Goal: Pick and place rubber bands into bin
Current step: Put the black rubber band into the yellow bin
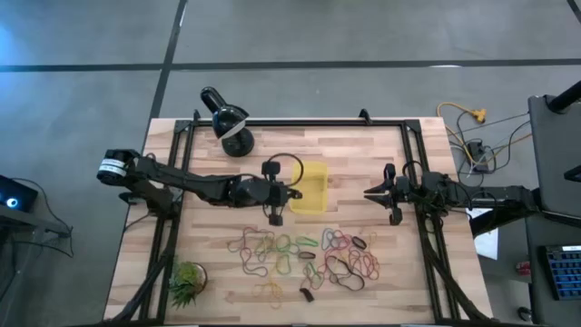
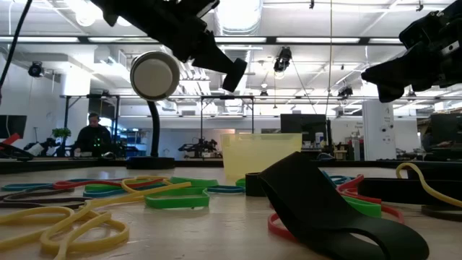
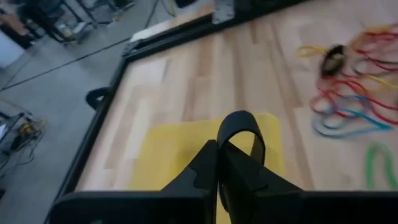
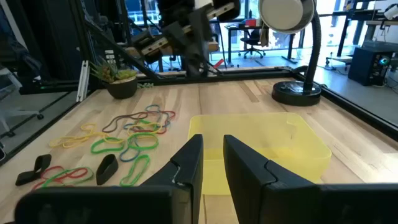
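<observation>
Left pincer: my left pincer (image 1: 289, 193) hangs clear of the counter (image 1: 363, 154), fingers pressed together on one black rubber band (image 3: 241, 127) that loops up from the tips.
Bin: one yellow bin (image 1: 311, 188) lies directly beneath and just ahead of that left pincer; the wrist view shows its yellow floor under the pinched loop.
Right pincer: my right pincer (image 1: 373, 193) waits on the far side of the bin from the left one, fingers (image 4: 188, 163) parted a little with nothing between them, the bin just ahead of the tips.
Rubber bands: too many tangled loops for me to count exactly; the rubber bands (image 1: 309, 254) spread in a strip on the counter, beside both pincers toward the near edge, in red, green, yellow, orange and black. A few yellow ones sit apart, closer to the edge.
Other things: one black lamp (image 1: 227, 118) beyond the left arm at the far rail; one small green plant (image 1: 186, 282) in the near corner on the left arm's side.
Edges and room: bare wood lies between the two pincers around the bin, and between the bin and the far rail. Black frame rails run along the counter's sides.
Room beyond: one person (image 2: 92, 136) sits far behind the counter.
</observation>
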